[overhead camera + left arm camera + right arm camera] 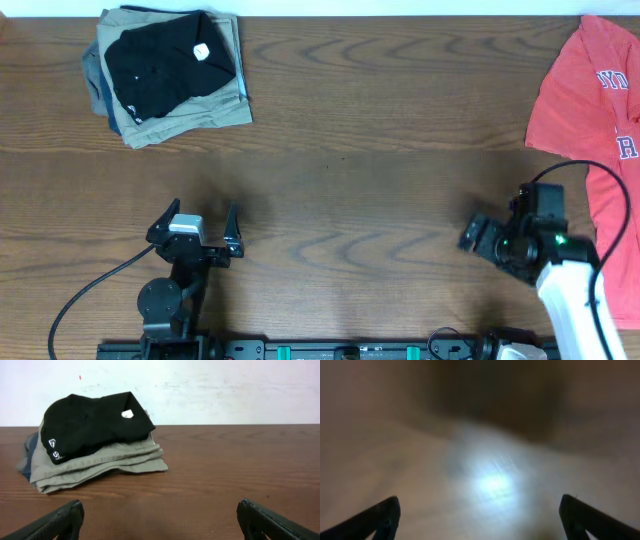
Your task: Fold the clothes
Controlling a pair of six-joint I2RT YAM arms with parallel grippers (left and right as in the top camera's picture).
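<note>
Your left tool (160,520) and right tool (480,519) gape released: black top (160,62) lies folded at 11 o'clock, red tee (590,95) waits at 2.

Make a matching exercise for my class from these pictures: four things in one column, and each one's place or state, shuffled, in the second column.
Things
1. black garment
2. khaki garment
3. red tee
4. left gripper

Places or states
A. spread out at the right edge of the table
B. folded, uppermost, far left
C. jaws wide open, holding nothing
D. folded, directly beneath the black one

Pairs: 1-B, 2-D, 3-A, 4-C
</note>
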